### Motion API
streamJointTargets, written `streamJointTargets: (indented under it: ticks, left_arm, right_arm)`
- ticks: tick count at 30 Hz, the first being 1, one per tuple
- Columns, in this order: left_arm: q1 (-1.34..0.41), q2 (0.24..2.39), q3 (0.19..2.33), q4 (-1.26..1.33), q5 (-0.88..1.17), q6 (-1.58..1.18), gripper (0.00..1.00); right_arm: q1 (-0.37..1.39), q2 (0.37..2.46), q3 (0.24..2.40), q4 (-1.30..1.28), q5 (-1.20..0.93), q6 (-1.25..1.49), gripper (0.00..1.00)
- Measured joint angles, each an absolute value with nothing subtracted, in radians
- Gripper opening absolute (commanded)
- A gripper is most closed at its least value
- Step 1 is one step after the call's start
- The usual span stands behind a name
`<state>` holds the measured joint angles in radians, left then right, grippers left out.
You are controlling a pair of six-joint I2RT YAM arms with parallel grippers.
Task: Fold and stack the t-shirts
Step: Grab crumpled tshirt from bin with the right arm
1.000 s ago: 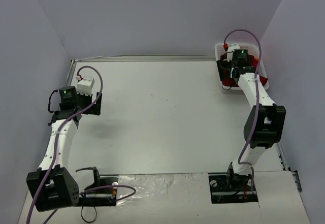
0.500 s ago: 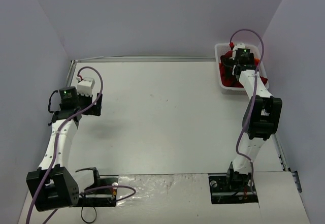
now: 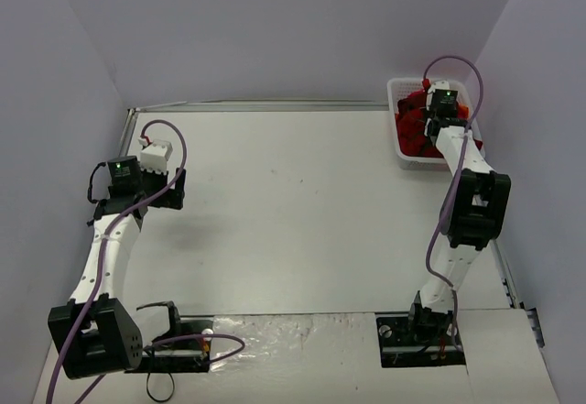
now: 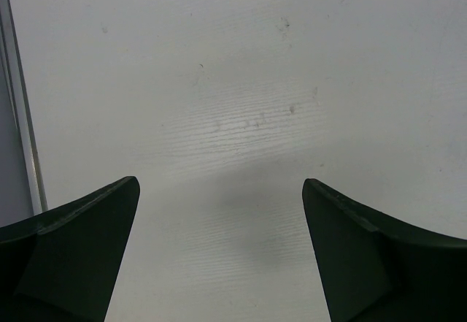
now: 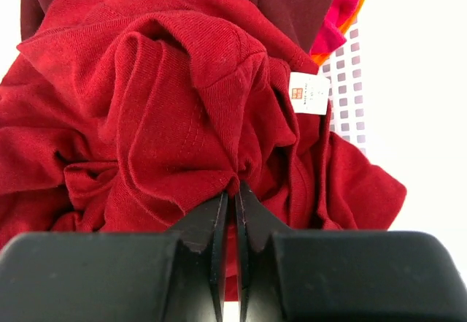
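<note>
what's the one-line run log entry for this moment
stage: grasp | right gripper: shut on red t-shirt in basket | left gripper: open over table

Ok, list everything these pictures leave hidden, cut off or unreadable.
- Shirt count: top view, the right arm covers the white plastic mesh basket; right wrist view, the crumpled dark red cloth t-shirts run off the edges.
- Print on the small white sewn-in label: right wrist view, too small.
- How much cloth the shut right gripper holds: its own black fingers hide it.
</note>
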<state>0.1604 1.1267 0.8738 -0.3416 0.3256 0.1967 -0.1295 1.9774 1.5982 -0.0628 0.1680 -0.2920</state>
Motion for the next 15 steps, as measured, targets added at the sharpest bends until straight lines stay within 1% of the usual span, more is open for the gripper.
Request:
streamJointTargets:
  ticks: [8,15]
  left_arm:
    - [0.16,1.127,0.874,-0.342,0.333,0.197,0.94]
    - [0.16,1.127,0.874,-0.348,0.345,0.197,0.94]
  right_arm:
    - [-0.13,1.969,1.587,-0.064,0.137,-0.284,0.0]
    - [-0.104,1.825,1.546,-0.126,0.091,-0.266,0.0]
